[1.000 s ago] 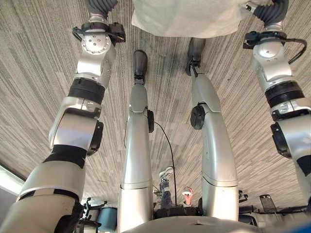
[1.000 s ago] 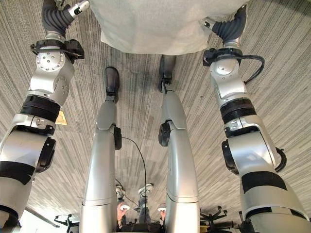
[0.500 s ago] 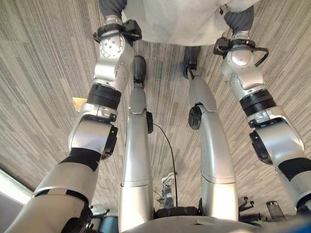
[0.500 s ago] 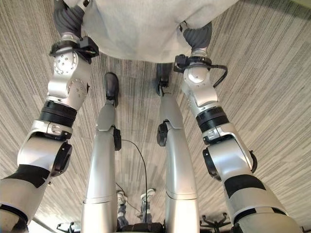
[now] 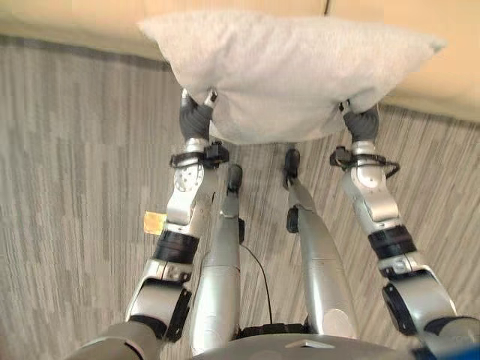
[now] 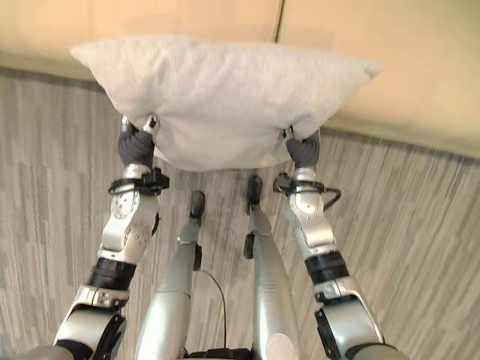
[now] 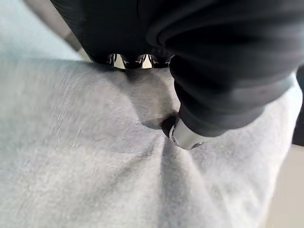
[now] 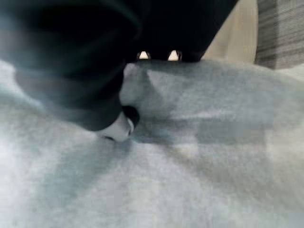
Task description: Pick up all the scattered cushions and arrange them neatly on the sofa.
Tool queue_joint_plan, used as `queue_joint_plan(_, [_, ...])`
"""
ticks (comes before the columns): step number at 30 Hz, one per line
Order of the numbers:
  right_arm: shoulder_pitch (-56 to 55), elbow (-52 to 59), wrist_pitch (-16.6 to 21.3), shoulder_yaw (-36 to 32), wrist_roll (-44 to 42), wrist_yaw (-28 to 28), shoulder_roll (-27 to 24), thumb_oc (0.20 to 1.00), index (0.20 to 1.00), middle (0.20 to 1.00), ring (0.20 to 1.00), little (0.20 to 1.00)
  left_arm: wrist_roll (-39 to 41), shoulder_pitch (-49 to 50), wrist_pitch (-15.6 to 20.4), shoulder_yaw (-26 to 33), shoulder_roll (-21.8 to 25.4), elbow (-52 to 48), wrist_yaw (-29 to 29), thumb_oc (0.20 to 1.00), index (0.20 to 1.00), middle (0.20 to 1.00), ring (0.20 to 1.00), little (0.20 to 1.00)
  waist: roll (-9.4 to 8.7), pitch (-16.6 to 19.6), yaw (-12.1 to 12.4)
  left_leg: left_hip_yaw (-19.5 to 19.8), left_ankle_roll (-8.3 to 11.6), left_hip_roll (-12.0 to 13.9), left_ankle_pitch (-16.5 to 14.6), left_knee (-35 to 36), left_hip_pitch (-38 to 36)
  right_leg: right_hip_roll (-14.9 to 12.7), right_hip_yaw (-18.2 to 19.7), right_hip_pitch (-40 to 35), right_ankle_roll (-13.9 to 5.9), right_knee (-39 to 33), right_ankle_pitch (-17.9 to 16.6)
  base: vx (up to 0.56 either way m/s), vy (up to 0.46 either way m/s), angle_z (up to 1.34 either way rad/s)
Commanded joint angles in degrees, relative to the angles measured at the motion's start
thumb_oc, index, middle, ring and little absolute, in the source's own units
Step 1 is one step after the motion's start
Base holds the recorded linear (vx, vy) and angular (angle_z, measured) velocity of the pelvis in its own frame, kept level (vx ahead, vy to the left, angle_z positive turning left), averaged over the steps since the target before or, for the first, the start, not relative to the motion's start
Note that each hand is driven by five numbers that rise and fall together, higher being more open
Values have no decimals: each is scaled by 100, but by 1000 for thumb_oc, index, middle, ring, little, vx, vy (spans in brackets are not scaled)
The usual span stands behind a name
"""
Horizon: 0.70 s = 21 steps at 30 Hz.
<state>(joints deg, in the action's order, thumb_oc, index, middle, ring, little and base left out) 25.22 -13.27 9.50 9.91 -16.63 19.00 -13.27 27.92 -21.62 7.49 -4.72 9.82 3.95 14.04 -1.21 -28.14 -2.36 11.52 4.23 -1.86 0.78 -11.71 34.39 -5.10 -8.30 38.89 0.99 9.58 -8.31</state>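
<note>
Grey cushion [image 6: 225,97] is pinched in your left robot hand [image 7: 183,130] and right robot hand [image 8: 116,126]; carry it forward onto the sofa [image 6: 375,45].

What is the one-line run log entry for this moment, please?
stage: carrying | object: grey cushion | left hand: gripping cushion | right hand: gripping cushion | ahead: beige sofa

The right hand [image 8: 95,66] looms dark and close, its thumb tip dug into the pale grey cushion [image 8: 190,180] — the fabric dimples and creases around it. Beyond the cushion show a beige surface [image 8: 240,33] and a strip of striped grey floor [image 8: 280,28].
</note>
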Motion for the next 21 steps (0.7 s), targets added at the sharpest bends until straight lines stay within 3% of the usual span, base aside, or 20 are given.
queue_joint_plan(1, [83, 733, 298, -103, 45, -542, 231, 200, 200, 200, 200, 200, -242, -382, 309, -349, -83, -749, -518, 200, 200, 200, 200, 200, 173, 54, 28, 3, 1, 75, -214, 494, -419, -87, -157, -686, -252, -31, 486, 77, 84, 15])
queue_joint_plan(4, [-471, 838, 243, -112, 0, -759, 373, 200, 200, 200, 200, 200, -307, 94, 312, -360, -153, -807, -605, 200, 200, 200, 200, 200, 127, 301, 129, 8, -18, 61, -70, 735, -932, -202, -278, -1240, -276, -359, 274, 57, 134, 10])
queue_joint_plan(5, [-1080, 905, 156, -233, -129, -1004, 638, 200, 200, 200, 200, 200, -459, 677, 277, -271, -188, -792, -686, 200, 200, 200, 200, 200, 101, 708, 260, 1, -50, 59, -108, 1023, -1602, -206, -354, -1937, -341, -718, 201, 188, 170, 15])
queue_joint_plan(6, [-1281, 899, 117, -321, -156, -1107, 738, 200, 200, 200, 200, 200, -469, 928, 280, -204, -248, -771, -711, 200, 200, 200, 200, 200, 92, 935, 308, -33, -67, 91, -120, 1177, -1904, -192, -352, -2217, -360, -885, 163, 188, 170, 12])
queue_joint_plan(7, [-1282, 900, 117, -321, -156, -1107, 739, 200, 200, 200, 200, 200, -469, 929, 280, -205, -248, -772, -711, 200, 200, 200, 200, 200, 92, 934, 310, -34, -67, 92, -119, 1179, -1908, -191, -351, -2220, -360, -887, 162, 154, 186, -8])
queue_joint_plan(8, [-1544, 918, 51, -428, -166, -1272, 873, 200, 200, 200, 200, 200, -492, 1237, 272, -68, -305, -746, -749, 200, 200, 200, 200, 200, 71, 1305, 355, -101, -98, 139, -142, 1390, -2326, -132, -335, -2570, -410, -1132, 91, 142, 157, -7])
queue_joint_plan(13, [-1787, 886, -58, -563, -124, -1532, 989, 200, 200, 200, 200, 200, -589, 1659, 259, 197, -310, -661, -815, 200, 200, 200, 200, 200, 1, 1843, 390, -228, -220, 146, -230, 1589, -2966, -71, -177, -3039, -503, -1373, -17, 124, 182, -20])
queue_joint_plan(14, [-1839, 860, -127, -533, -33, -1699, 1033, 200, 200, 200, 200, 200, -673, 1875, 221, 382, -344, -628, -855, 200, 200, 200, 200, 200, -43, 2138, 450, -347, -328, 131, -356, 1585, -3339, -76, 47, -3228, -583, -1386, -83, 137, 316, -56])
queue_joint_plan(17, [-1894, 897, -193, -456, 14, -1867, 1104, 200, 200, 200, 200, 200, -800, 2027, 170, 472, -341, -657, -869, 200, 200, 200, 200, 200, -18, 2241, 497, -474, -500, 12, -432, 1523, -3625, -155, 395, -3254, -719, -1225, -249, 13, 345, -108])
queue_joint_plan(20, [-1941, 934, -197, -347, 7, -1972, 1178, 200, 200, 200, 200, 200, -831, 2160, 157, 499, -336, -736, -873, 200, 200, 200, 200, 200, 69, 2153, 523, -556, -598, -37, -454, 1541, -3681, -202, 558, -2999, -796, -759, -252, -68, 194, -52])
queue_joint_plan(21, [-1963, 940, -174, -276, -18, -2027, 1242, 200, 200, 200, 200, 200, -868, 2175, 157, 487, -339, -724, -871, 200, 200, 200, 200, 200, 114, 2115, 556, -632, -588, -11, -408, 1561, -3714, -151, 445, -2892, -795, -636, -194, -22, 112, -65])
